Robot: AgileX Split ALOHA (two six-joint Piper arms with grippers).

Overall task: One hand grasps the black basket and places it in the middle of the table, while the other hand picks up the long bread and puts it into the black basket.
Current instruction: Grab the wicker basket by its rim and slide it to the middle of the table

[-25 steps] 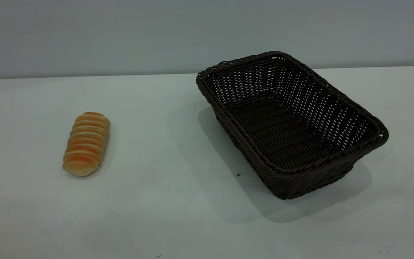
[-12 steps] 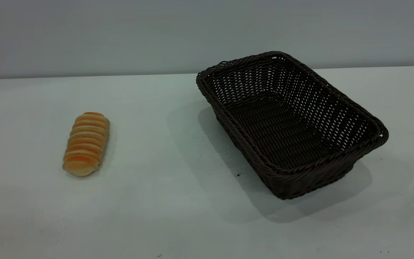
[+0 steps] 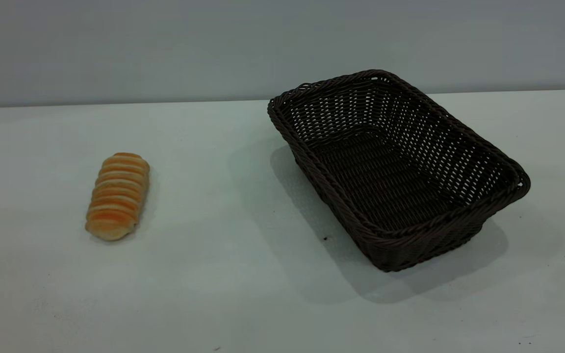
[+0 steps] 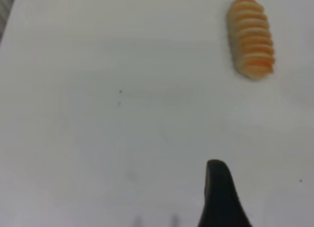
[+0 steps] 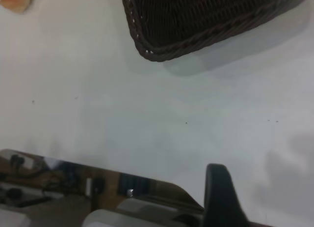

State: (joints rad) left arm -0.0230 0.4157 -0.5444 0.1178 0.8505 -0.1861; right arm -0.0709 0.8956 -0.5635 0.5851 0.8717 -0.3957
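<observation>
On the bench [image 3: 243, 274], nothing touched yet. Left end effector [image 4: 221, 200] shows only one finger, well short of the long bread [image 3: 117, 196]; can't tell its grip state. Right end effector [image 5: 222, 195], likewise one finger, can't tell. Bread lies on the left side, long axis running near-to-far. Farther right, the black basket [image 3: 478, 215] sits skewed and empty, likely the right arm's job.

A plain, flat grey wall [image 3: 165, 44] is seen behind the scene, unbroken across its width. Soft, diffuse light is cast from above, and blurred shadows are thrown.
</observation>
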